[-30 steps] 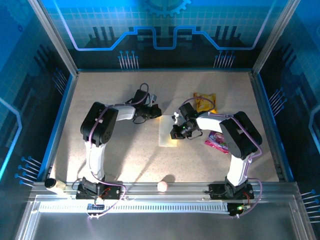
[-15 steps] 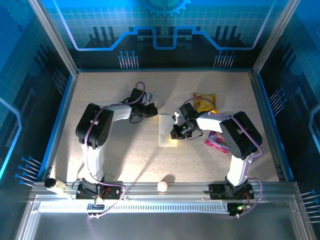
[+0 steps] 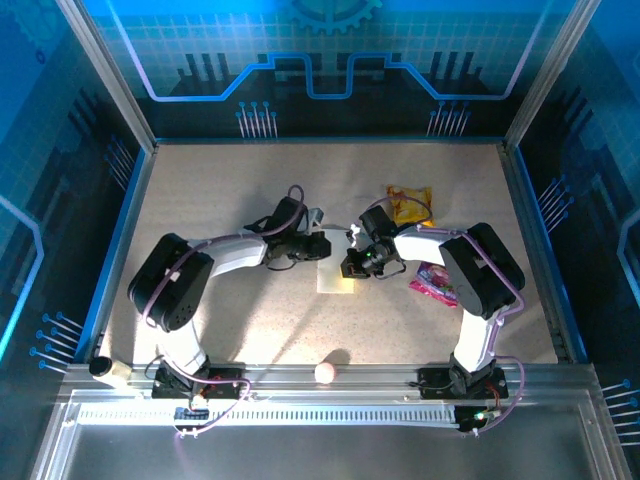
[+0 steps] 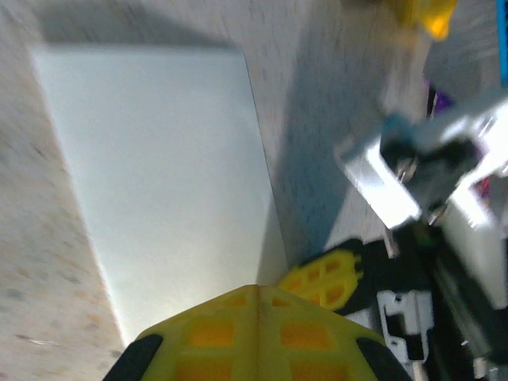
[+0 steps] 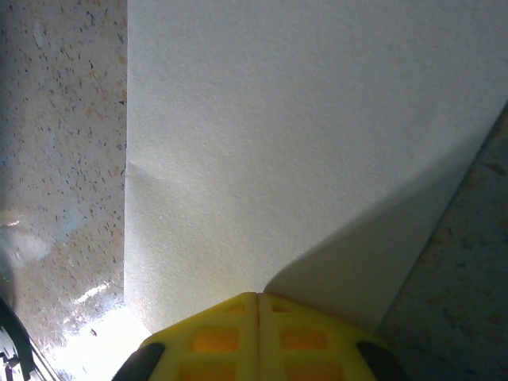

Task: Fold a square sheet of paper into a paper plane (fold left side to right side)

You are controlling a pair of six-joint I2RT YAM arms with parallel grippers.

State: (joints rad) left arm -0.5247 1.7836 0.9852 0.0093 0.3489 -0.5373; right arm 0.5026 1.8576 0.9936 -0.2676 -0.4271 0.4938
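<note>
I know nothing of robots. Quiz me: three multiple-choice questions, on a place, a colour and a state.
1. Where lies the yellow snack packet relative to the sheet of paper? A on it; B beyond it, rightward; C left of it.
2. What colour are the fingertips of the right gripper? A yellow; B red; C white.
3. How do the jaws of the left gripper stand? A wide open; B shut; C clamping a pen.
Answers: B, it lies apart, farther back; A, the wrist view shows yellow pads; B, its pads meet.
</note>
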